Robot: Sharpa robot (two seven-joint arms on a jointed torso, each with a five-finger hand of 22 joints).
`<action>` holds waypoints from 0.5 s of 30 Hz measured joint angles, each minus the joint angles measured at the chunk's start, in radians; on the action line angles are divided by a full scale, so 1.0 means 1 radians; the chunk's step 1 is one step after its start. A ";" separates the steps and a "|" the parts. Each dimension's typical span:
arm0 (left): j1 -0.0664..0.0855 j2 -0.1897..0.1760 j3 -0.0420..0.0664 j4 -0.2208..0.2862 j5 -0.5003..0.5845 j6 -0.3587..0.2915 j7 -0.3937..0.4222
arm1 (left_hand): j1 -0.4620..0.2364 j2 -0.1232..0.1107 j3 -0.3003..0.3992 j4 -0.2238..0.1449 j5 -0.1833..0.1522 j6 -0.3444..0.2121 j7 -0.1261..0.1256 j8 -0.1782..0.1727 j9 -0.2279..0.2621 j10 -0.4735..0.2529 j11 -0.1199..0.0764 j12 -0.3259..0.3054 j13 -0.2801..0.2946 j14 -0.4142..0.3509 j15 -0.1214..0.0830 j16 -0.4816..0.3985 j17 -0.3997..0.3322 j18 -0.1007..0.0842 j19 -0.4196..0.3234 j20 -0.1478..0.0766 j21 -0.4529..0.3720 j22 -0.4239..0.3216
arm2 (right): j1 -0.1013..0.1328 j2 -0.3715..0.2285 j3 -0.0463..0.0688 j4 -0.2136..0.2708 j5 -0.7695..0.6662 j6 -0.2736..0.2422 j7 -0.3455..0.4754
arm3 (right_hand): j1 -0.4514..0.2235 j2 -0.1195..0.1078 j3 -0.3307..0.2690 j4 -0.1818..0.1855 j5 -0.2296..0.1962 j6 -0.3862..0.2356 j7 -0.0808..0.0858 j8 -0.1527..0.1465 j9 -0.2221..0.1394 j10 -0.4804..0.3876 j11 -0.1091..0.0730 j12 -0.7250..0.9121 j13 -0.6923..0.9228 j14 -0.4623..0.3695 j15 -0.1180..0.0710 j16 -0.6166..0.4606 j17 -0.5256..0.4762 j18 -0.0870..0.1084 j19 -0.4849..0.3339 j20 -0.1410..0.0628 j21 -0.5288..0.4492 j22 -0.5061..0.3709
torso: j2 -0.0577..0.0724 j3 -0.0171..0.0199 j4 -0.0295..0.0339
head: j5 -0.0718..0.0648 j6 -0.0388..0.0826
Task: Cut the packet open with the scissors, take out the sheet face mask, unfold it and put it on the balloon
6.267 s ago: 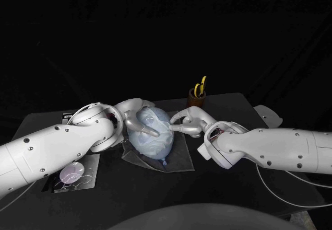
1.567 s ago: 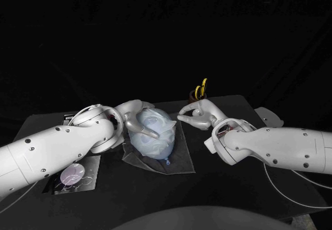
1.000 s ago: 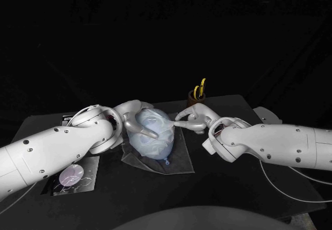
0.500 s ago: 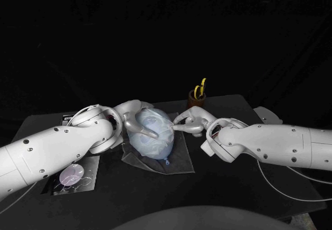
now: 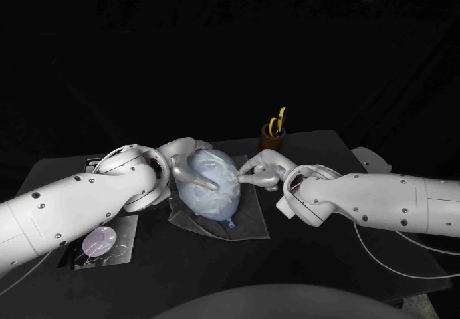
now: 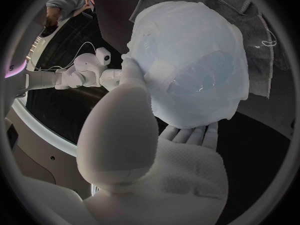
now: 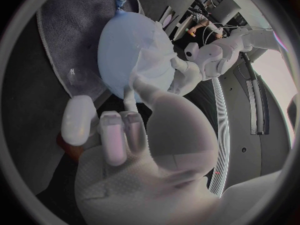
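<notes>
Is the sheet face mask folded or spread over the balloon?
Spread: the sheet face mask drapes over the balloon, whose blue surface shows through its openings.

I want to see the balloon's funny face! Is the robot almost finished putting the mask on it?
Nearly. Done: the white sheet face mask already drapes the pale blue balloon, and the yellow-handled scissors stand in their brown cup. In hand: the left hand holds the balloon, thumb on the mask, while the right hand touches the mask's edge. Left: probably just smoothing it flat.
</notes>
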 measured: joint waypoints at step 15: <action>0.000 0.000 0.000 0.001 0.003 0.000 0.000 | 0.000 0.000 0.000 0.000 0.000 0.000 0.000 0.000 0.000 0.000 0.000 0.000 0.000 0.000 0.000 0.000 0.000 0.000 0.000 0.000 0.000 0.000 | -0.006 0.016 0.000 -0.016 -0.062 -0.063 -0.039 | 0.024 0.015 0.096 -0.047 0.000 0.035 -0.018 0.076 0.023 0.002 -0.021 0.001 -0.001 0.002 -0.023 -0.001 -0.001 -0.001 0.021 -0.028 0.015 0.000 | 0.000 0.0001 0.0004 | -0.002 -0.007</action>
